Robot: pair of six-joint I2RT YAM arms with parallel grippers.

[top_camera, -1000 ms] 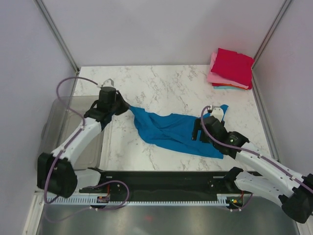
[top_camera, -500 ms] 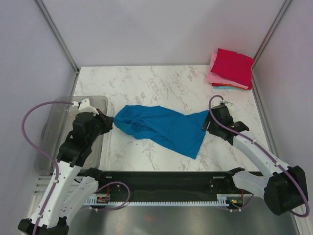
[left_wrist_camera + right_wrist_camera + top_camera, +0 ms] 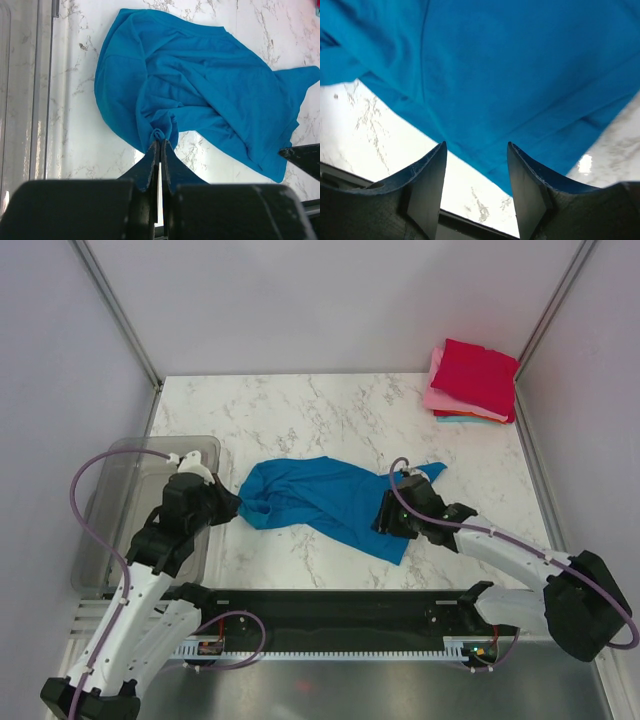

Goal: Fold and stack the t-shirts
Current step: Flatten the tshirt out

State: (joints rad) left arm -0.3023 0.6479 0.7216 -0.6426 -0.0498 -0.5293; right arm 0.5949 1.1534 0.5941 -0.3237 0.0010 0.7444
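1. Where the tabletop (image 3: pixel 330 415) meets its left edge, a clear grey plastic bin (image 3: pixel 105 510) sits; the L arm reaches across its near-right part, so much of the inside is hidden and I can't tell what's in it. The bin's rim also shows at the left of the L wrist view.
2. Blue t-shirt (image 3: pixel 320 502) lies crumpled on the tabletop approx mid, between the two arms, spread left to right w/ folds bunched at its left end. One pointed corner sticks out towards the right, beside the R arm.
3. Left pincer (image 3: pixel 233 508) is clamped tight on a small gathered pinch of the blue t-shirt's left end; in the L wrist view its jaws meet w/ cloth puckered at the tips (image 3: pixel 160 145).
4. Right pincer (image 3: pixel 388 520) sits low at the shirt's near-right edge, jaws parted; R wrist view shows blue cloth (image 3: pixel 520 60) past the gap (image 3: pixel 476 150), nothing gripped. Can't tell if the tips touch the fabric.
5. Far-right corner: folded stack w/ red tee (image 3: pixel 478 375) on top, pink one (image 3: pixel 445 397) under it, teal one (image 3: pixel 462 418) just peeking out at the bottom. Well apart from the blue t-shirt.
6. Surface: white marble-pattern top, glossy. A black rail (image 3: pixel 340 605) runs along the near edge w/ both arm bases on it.
7. Room: plain pale walls (image 3: pixel 320 300) on three sides, w/ slanting metal frame posts (image 3: pixel 115 310) at the corners. Purple cables (image 3: pixel 85 510) loop off the arms.
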